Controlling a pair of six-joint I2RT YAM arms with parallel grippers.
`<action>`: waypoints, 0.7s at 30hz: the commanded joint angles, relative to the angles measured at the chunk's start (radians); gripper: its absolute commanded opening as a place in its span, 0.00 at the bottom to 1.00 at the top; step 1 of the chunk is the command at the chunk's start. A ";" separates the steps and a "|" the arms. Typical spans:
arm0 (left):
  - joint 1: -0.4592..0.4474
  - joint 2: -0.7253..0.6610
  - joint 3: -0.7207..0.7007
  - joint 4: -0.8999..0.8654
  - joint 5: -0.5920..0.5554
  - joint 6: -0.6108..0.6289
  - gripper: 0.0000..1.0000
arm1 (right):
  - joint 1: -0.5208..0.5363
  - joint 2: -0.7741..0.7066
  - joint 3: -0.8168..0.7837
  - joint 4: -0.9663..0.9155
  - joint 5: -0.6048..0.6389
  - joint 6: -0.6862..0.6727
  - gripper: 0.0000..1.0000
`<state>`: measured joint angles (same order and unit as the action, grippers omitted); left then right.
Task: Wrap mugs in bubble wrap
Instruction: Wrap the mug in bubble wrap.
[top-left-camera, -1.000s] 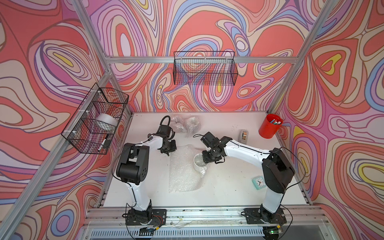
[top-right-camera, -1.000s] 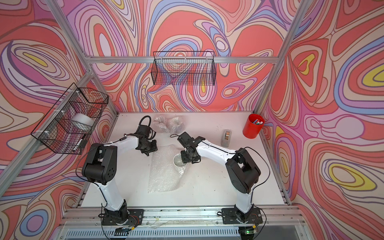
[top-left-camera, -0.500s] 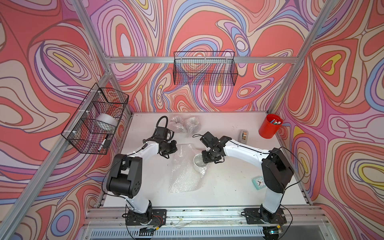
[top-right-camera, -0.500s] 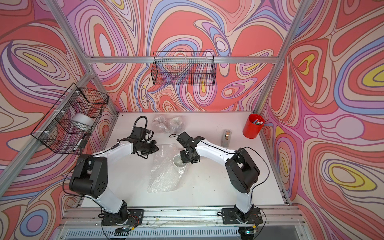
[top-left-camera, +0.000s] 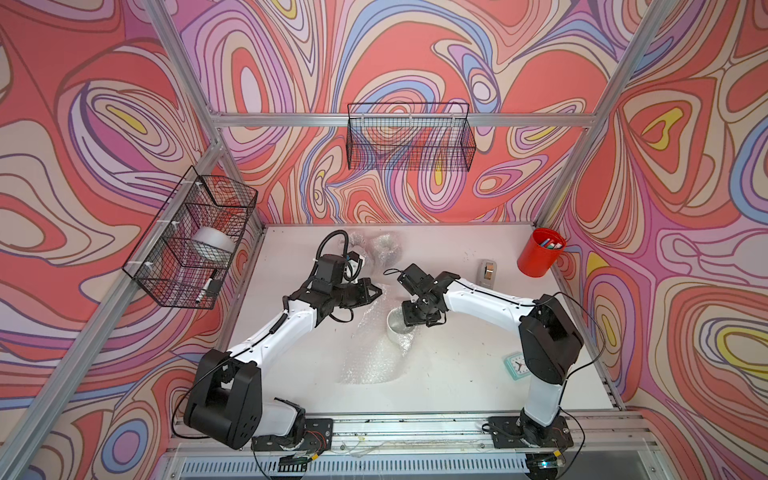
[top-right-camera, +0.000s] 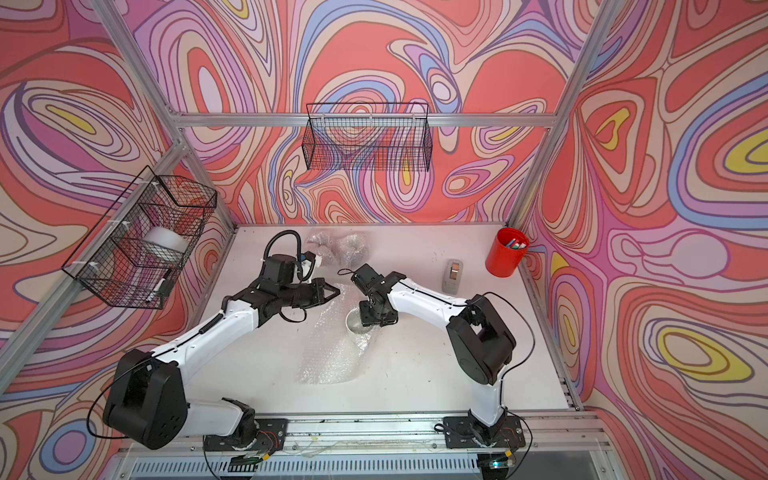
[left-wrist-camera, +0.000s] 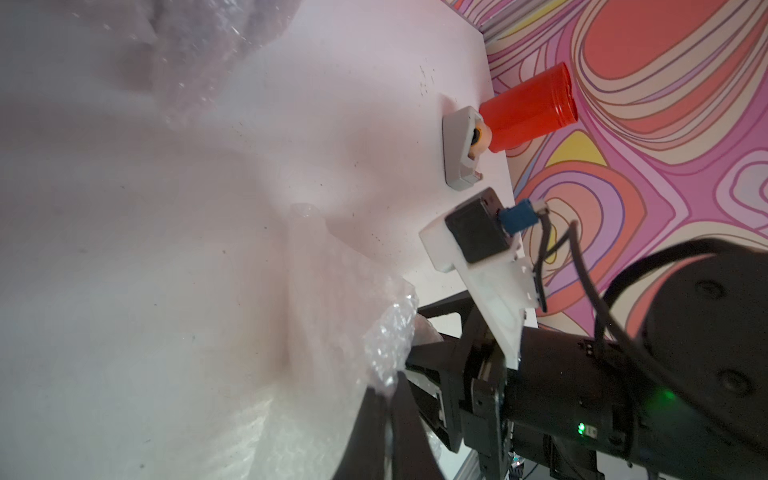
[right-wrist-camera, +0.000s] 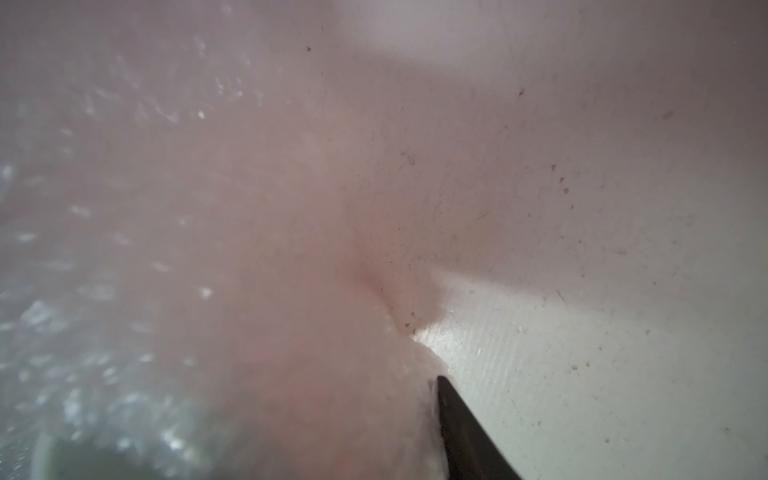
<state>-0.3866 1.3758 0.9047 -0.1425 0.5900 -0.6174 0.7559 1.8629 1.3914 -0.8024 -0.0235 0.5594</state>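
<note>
A white mug (top-left-camera: 395, 325) (top-right-camera: 356, 322) stands upright on a crumpled bubble wrap sheet (top-left-camera: 372, 357) (top-right-camera: 332, 357) in mid-table. My left gripper (top-left-camera: 377, 291) (top-right-camera: 337, 292) is shut on the sheet's far edge, with the bubble wrap (left-wrist-camera: 390, 332) bunched at its tips (left-wrist-camera: 390, 399). My right gripper (top-left-camera: 419, 320) (top-right-camera: 376, 318) sits down against the mug's right side. Its wrist view shows only one dark finger (right-wrist-camera: 465, 432) beside blurred bubble wrap (right-wrist-camera: 124, 291), so its grip is unclear.
Two bubble-wrapped bundles (top-left-camera: 384, 249) (top-left-camera: 357, 241) lie at the back. A red pen cup (top-left-camera: 540, 251) and a tape dispenser (top-left-camera: 489, 272) stand at the back right, a small clock (top-left-camera: 516, 365) at the front right. Wire baskets (top-left-camera: 409, 141) (top-left-camera: 191, 241) hang on the walls.
My left gripper closed on the sheet's far left corner and lifted it up and to the right, toward the mug. The right arm stayed at the mug.
</note>
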 joint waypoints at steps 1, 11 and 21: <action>-0.059 -0.014 -0.043 0.039 -0.012 -0.047 0.05 | 0.009 0.004 -0.001 0.018 -0.007 0.036 0.51; -0.192 0.045 -0.144 0.088 -0.118 -0.083 0.01 | 0.007 -0.029 0.033 0.029 -0.028 0.049 0.51; -0.193 0.144 -0.041 -0.032 -0.101 0.012 0.03 | 0.002 -0.140 0.089 -0.070 0.103 -0.006 0.60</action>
<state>-0.5770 1.4944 0.8345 -0.1024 0.5045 -0.6533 0.7559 1.7752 1.4414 -0.8455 0.0151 0.5789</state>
